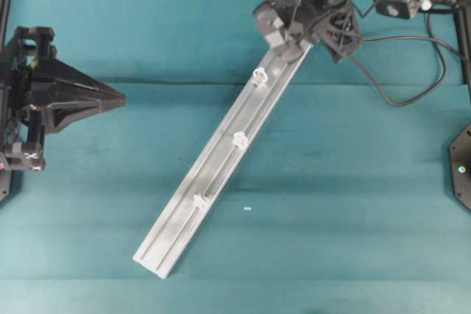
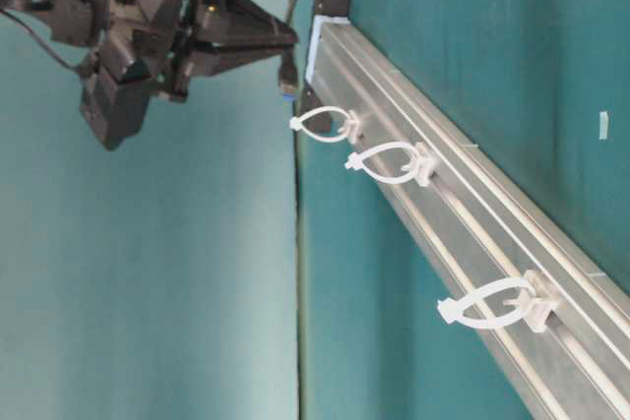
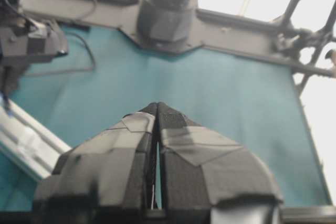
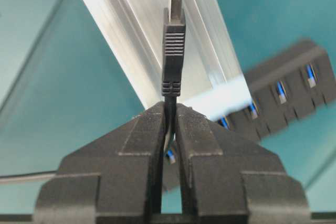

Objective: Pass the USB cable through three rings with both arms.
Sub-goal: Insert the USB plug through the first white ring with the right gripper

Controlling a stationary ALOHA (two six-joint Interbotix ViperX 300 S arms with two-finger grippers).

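We see the right gripper (image 4: 169, 116) pinching the USB cable (image 4: 173, 51) just behind its plug, poised over the aluminium rail's (image 1: 221, 167) top end. The left gripper (image 1: 118, 98) waits pressed together, well apart from the three rings (image 1: 240, 138).

Rail (image 1: 221, 167) lay diagonally across the worktop (image 1: 353, 204), splitting the open cloth in two. Three rings (image 1: 240, 138) stood up from its slot, well apart. Right gripper (image 1: 294, 48) and black hub (image 4: 283, 85) crowded the rail's far end. Left gripper (image 1: 118, 98) sat well clear of the rail.
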